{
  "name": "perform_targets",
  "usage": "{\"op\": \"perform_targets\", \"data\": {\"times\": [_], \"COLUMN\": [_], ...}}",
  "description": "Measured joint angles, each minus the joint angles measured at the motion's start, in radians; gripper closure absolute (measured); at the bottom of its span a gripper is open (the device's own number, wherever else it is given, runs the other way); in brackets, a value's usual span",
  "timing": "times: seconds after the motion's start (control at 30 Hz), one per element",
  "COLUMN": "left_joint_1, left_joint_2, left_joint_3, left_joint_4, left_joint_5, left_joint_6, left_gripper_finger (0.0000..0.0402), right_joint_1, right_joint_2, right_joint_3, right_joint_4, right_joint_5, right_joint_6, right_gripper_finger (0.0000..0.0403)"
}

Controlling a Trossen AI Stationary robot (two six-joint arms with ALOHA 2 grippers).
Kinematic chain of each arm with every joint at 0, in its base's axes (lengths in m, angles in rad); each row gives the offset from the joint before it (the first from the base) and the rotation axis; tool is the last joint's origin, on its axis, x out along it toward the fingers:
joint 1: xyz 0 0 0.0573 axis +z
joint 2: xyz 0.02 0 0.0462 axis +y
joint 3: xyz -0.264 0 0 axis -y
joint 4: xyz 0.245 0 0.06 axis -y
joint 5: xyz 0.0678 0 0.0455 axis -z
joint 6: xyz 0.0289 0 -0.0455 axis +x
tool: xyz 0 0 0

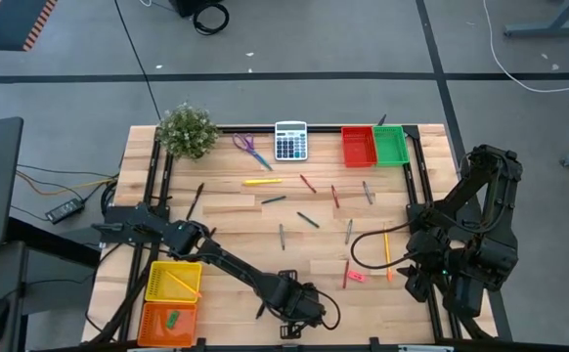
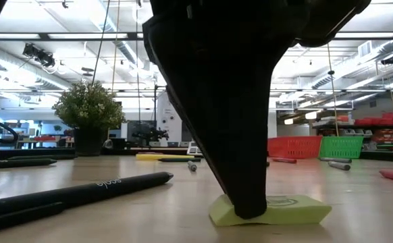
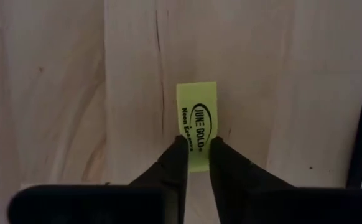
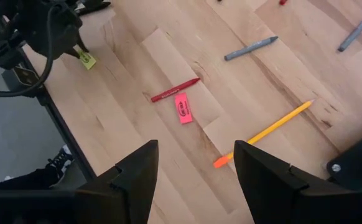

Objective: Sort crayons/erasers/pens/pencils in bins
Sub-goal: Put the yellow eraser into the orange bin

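The yellow eraser (image 3: pixel 197 125) is being gripped at one end by the left end effector (image 3: pixel 193 152) near the front edge of the tabletop (image 1: pixel 236 210); the fingers (image 3: pixel 176 163) are being pressed against its two long sides, and the eraser is lying flat on the wood, as the low view (image 2: pixel 271 209) shows. Just beside it, a black pen (image 2: pixel 82 192) is lying on the tabletop.

The right end effector (image 4: pixel 194 171) is being held above the right front part of the tabletop with its fingers apart and nothing between them. Below it, the pink eraser (image 4: pixel 183 107) is lying just beside a red crayon (image 4: pixel 175 90), perhaps touching it, though that cannot be told for certain. An orange pencil (image 4: pixel 263 133) is lying nearby.

The yellow bin (image 1: pixel 173 281) and orange bin (image 1: pixel 168 323) are standing at the front left; something green is lying in the orange one. The red bin (image 1: pixel 357 146) and green bin (image 1: pixel 390 145) are standing side by side at the back.
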Motion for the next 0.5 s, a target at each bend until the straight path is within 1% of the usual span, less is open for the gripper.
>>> {"op": "perform_targets", "data": {"times": [0.1,0.33,0.5], "left_joint_1": [0.0,0.014,0.037], "left_joint_2": [0.006,0.011,0.009], "left_joint_3": [0.031,0.123,0.131], "left_joint_4": [-0.026,-0.104,-0.116], "left_joint_5": [-0.004,-0.002,0.003], "left_joint_6": [-0.001,0.01,0.012], "left_gripper_finger": [0.0358,0.0364,0.0386], "right_joint_1": [0.0,0.0,0.0], "right_joint_2": [0.0,0.0,0.0], "right_joint_3": [0.0,0.0,0.0], "right_joint_4": [-0.004,-0.005,-0.005], "right_joint_5": [0.0,0.004,0.011], "right_joint_6": [-0.001,-0.007,-0.007], "right_gripper_finger": [0.0187,0.0187,0.0187]}}
